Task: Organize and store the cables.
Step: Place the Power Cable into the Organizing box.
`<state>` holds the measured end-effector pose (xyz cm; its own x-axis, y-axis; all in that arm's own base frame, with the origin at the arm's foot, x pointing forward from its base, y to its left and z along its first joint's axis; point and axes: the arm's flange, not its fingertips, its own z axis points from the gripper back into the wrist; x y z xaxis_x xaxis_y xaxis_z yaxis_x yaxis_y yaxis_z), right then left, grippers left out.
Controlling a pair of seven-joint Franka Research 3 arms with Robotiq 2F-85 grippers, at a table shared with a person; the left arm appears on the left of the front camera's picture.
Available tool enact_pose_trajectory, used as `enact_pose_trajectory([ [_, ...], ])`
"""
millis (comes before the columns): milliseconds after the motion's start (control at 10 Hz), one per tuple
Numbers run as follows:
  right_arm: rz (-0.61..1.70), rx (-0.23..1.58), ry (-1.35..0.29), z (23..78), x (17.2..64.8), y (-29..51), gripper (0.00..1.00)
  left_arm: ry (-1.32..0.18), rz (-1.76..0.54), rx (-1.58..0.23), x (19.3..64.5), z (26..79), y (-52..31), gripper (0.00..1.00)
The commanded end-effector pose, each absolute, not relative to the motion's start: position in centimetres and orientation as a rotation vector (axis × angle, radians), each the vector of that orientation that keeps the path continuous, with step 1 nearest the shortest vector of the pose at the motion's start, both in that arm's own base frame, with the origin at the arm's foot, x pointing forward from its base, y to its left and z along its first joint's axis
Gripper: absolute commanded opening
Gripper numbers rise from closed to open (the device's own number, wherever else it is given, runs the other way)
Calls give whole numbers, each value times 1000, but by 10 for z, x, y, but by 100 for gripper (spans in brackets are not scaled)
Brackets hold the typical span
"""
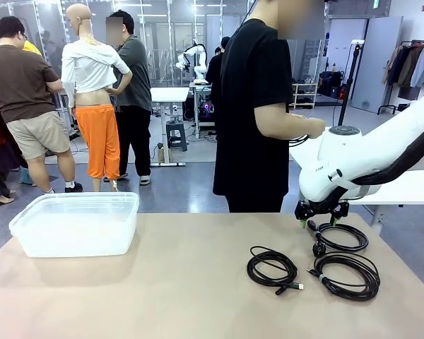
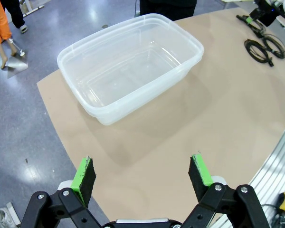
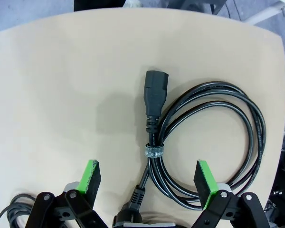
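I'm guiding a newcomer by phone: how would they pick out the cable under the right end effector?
On the robot's right half of the tan table lie three black coiled cables. Yours is the rear coil, nearest the person, below the open right end effector. The other two lie nearer the robot; this one has a chunky block plug and a printed strap.

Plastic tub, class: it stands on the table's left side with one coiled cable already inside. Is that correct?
Not quite. The left wrist view shows the plastic tub empty; it does stand on the left side of the table.
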<state>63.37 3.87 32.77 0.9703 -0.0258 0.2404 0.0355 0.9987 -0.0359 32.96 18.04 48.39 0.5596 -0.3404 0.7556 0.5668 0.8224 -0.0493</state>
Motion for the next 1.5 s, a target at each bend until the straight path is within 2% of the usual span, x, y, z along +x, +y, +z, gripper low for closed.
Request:
enact_pose_trajectory([
  [0, -107, 6, -205, 318, 645, 38, 100, -822, -562, -316, 330, 483, 182, 100],
  [500, -158, 82, -158, 295, 662, 26, 100, -822, -562, -316, 330, 483, 182, 100],
  [600, -161, 81, -154, 297, 661, 27, 88, -822, -562, -316, 330, 483, 182, 100],
  [700, -166, 81, -153, 298, 659, 28, 64, -822, -562, -316, 330, 483, 182, 100],
  [800, -163, 66, -150, 299, 657, 29, 30, -822, -562, -316, 330, 483, 182, 100],
  [900, -165, 54, -142, 299, 658, 28, 5, -822, -562, -316, 330, 483, 182, 100],
  [1000, -170, 48, -138, 300, 658, 28, 0, -822, -562, -316, 330, 483, 182, 100],
  [1400, -166, 28, -117, 302, 657, 31, 0, -822, -562, -316, 330, 483, 182, 100],
])
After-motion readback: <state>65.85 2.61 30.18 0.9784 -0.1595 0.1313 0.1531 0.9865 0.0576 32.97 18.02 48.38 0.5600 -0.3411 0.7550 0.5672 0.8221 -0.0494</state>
